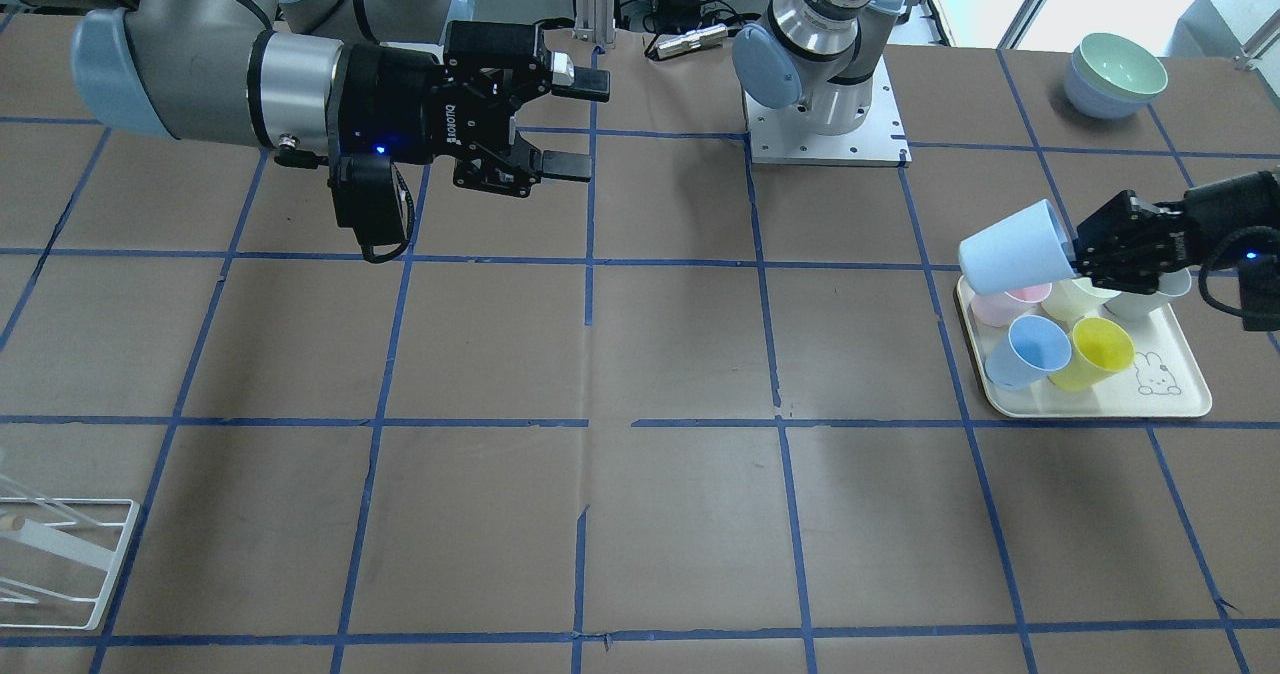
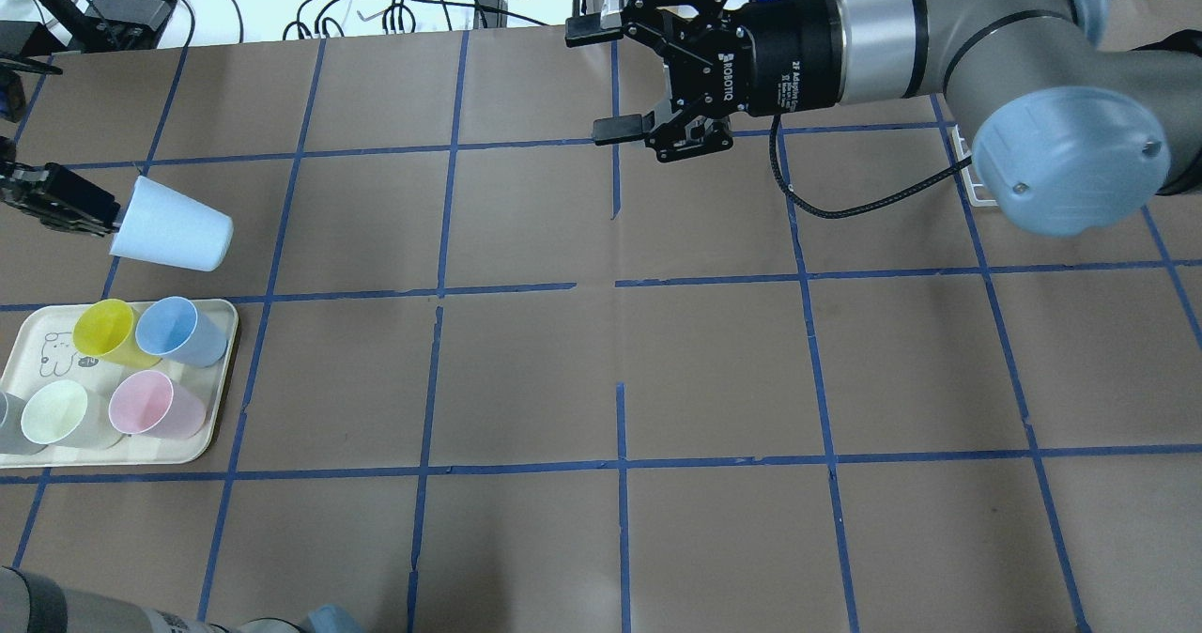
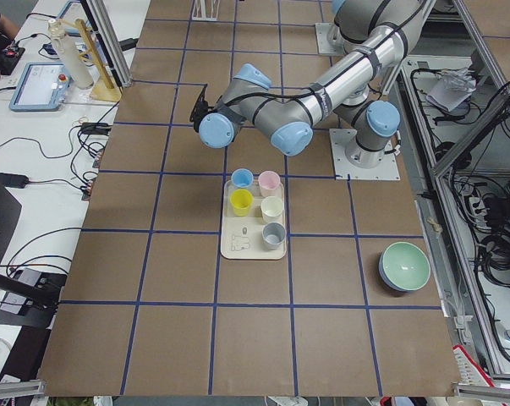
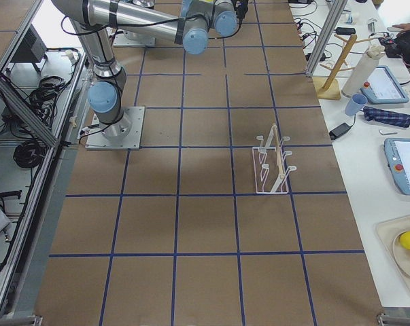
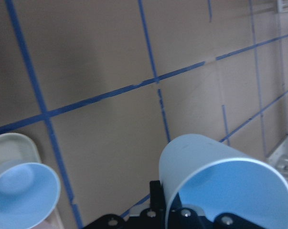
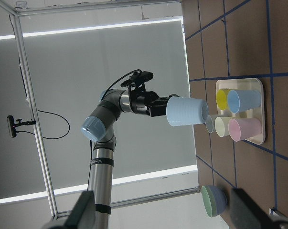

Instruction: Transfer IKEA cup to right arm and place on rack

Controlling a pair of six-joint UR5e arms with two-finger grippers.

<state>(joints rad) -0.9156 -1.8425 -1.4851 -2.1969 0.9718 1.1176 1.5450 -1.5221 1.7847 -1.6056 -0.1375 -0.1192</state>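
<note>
Overhead exterior: brown blue-gridded table [image 2: 714,370]; L end effector [image 2: 105,219] tight on IKEA cup [image 2: 174,231], R end effector [image 2: 598,81] wide, empty.

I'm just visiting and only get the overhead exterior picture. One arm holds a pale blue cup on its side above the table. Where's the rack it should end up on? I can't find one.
Observer: The rack shows in the exterior right view: a white wire frame with a wooden rod, standing on the table toward the robot's right.
Visitor: Is anything in the cup?
Observer: The left wrist view looks into the IKEA cup; what shows of its inside holds nothing.
Visitor: Anything else I'm missing?
Observer: Two nested bowls, green inside blue, sit near a table corner on the robot's left.
</note>
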